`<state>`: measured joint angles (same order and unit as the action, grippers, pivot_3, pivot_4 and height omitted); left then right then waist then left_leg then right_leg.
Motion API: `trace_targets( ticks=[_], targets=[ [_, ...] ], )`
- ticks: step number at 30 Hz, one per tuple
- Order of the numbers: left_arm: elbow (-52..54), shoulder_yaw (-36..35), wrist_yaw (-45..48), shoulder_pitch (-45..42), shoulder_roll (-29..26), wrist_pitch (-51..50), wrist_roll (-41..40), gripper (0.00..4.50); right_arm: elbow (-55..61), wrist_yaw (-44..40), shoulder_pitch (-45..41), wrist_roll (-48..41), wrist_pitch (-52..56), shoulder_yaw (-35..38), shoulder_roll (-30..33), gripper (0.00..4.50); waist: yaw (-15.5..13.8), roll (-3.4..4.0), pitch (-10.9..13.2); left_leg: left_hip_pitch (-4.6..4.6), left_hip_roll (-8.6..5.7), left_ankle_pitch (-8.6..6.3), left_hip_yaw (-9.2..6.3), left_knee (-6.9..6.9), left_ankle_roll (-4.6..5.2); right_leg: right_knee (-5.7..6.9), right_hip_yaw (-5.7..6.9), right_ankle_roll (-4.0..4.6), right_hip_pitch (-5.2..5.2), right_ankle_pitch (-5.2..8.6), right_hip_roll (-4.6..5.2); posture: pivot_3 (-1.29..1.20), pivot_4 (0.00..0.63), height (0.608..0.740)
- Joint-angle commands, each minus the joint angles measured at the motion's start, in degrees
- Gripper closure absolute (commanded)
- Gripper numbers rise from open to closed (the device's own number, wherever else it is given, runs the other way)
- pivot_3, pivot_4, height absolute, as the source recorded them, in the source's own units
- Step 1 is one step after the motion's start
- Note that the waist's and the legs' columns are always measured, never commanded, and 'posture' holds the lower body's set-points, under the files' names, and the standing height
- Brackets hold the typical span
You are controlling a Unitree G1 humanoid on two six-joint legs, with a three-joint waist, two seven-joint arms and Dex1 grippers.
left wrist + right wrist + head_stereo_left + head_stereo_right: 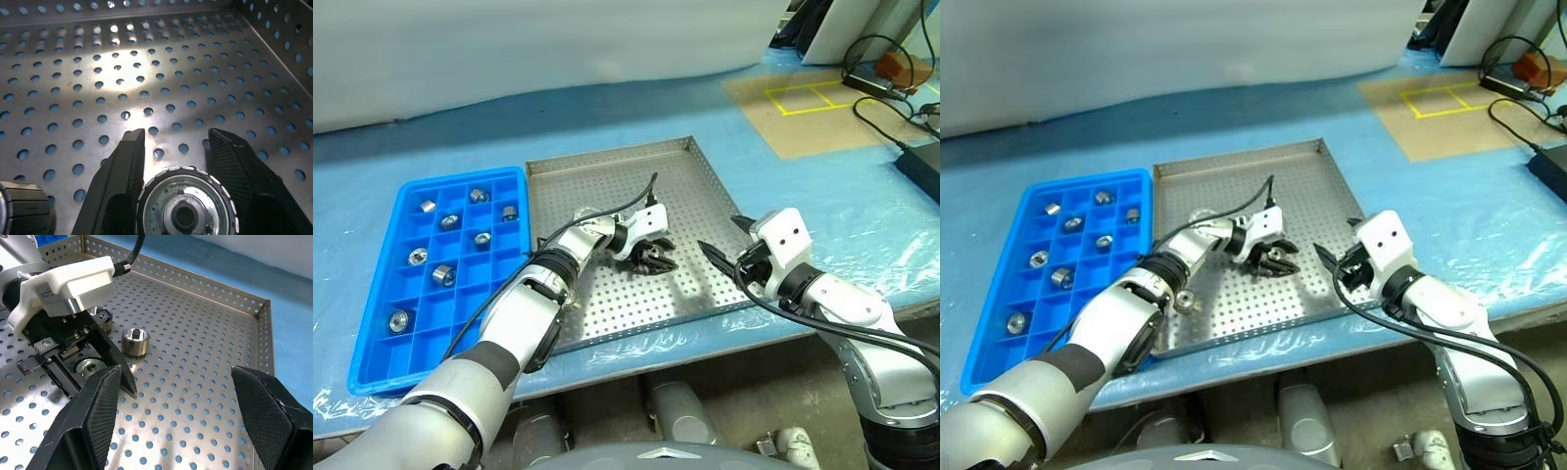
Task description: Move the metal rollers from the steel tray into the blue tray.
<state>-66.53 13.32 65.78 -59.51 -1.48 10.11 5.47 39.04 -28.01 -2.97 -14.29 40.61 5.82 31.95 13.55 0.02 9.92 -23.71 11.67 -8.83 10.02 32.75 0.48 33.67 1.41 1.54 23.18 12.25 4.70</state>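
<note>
The steel tray (695, 191) lies mid-table, and the blue tray (370, 323) sits to its left with several metal rollers (449, 222) in its compartments. My left gripper (656, 259) is low over the steel tray's floor, shut on a metal roller (185, 208) that rests between its fingers (122, 171). Loose rollers lie close by: one (135, 341) just beyond the gripper and one (1185, 302) under my left forearm. My right gripper (724, 240) hovers open at the steel tray's right edge, pointing toward the left gripper, with nothing between its fingers (100, 401).
A blue plastic sheet covers the table (803, 176). At the far right a brown board with yellow tape (808, 108) holds cables (876, 113). A black box (920, 166) sits beside them. The table's front edge runs just below both trays.
</note>
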Motion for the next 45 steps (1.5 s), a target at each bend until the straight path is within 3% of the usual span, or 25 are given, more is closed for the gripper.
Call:
trace_targets(
  ticks=[1, 7, 14, 18, 28, 33, 45],
  targets=[
    [5.0, -3.7, 1.4, -1.3, -0.3, -1.2, -4.4, 2.74, 1.6, -2.3, -1.2, -3.0, -0.3, 0.3, 0.7, 0.75, -0.1, 0.00, 0.0, -0.01, 0.00, -0.01, 0.00, 0.00, 0.03, -0.02, 0.02, 0.00, 0.00, 0.00, 0.03, -0.67, 0.150, 0.740],
    [18.2, -5.4, 6.0, 2.2, -4.6, -7.8, -8.6, 2.74, -2.4, -5.6, -5.9, -5.0, -1.5, -1.1, 1.7, 0.75, -0.3, 0.02, 0.0, -0.01, -0.06, -0.09, 0.03, 0.02, 0.18, 0.00, 0.03, 0.00, -0.01, 0.00, 0.32, -0.55, 0.150, 0.740],
    [40.8, -6.1, 5.1, 13.8, -14.9, -20.9, -11.2, 2.74, -14.1, -12.7, -16.5, -4.3, -7.5, -8.8, 0.6, 0.75, -2.1, 0.07, 0.0, 0.15, -0.02, -0.09, -0.01, 0.01, 0.18, 0.11, 0.11, 0.01, -0.14, -0.01, 0.37, -0.33, 0.150, 0.740],
    [54.3, -10.1, -0.6, 21.3, -20.8, -28.8, -13.3, 2.74, -24.4, -18.2, -24.7, -3.2, -12.9, -13.9, -1.9, 0.75, -5.2, 0.17, 0.1, 0.16, 0.03, -0.08, -0.07, -0.05, 0.18, 0.21, 0.10, 0.02, -0.04, -0.01, 0.37, -0.18, 0.150, 0.740],
    [78.9, -19.4, -12.3, 38.2, -29.3, -41.3, -19.0, 2.74, -46.2, -31.7, -40.1, -1.0, -25.6, -21.9, -11.6, 0.75, -17.3, 0.26, 0.2, 0.21, 0.06, 0.13, 0.09, -0.52, -0.51, 0.42, 0.13, 0.13, 0.23, 0.06, 0.37, 0.21, 0.150, 0.740],
    [86.9, -22.9, -18.2, 47.1, -30.1, -44.4, -20.1, 2.74, -53.0, -35.5, -43.8, -0.1, -29.6, -23.2, -16.0, 0.75, -20.6, 0.24, 0.2, 0.16, 0.03, 0.21, 0.08, -0.51, -0.72, 1.08, 0.15, 0.41, 0.57, 0.29, 0.42, 0.29, 0.150, 0.740],
    [94.2, -30.3, -22.5, 61.6, -33.6, -44.8, -24.3, 2.74, -56.6, -39.7, -45.3, 1.3, -32.3, -23.9, -19.7, 0.75, -22.4, 0.22, 0.2, 0.14, 0.14, 0.46, -0.10, -0.73, -1.12, 1.32, 0.14, 0.29, 0.86, 0.35, 0.30, 0.35, 0.150, 0.740]
  ],
)
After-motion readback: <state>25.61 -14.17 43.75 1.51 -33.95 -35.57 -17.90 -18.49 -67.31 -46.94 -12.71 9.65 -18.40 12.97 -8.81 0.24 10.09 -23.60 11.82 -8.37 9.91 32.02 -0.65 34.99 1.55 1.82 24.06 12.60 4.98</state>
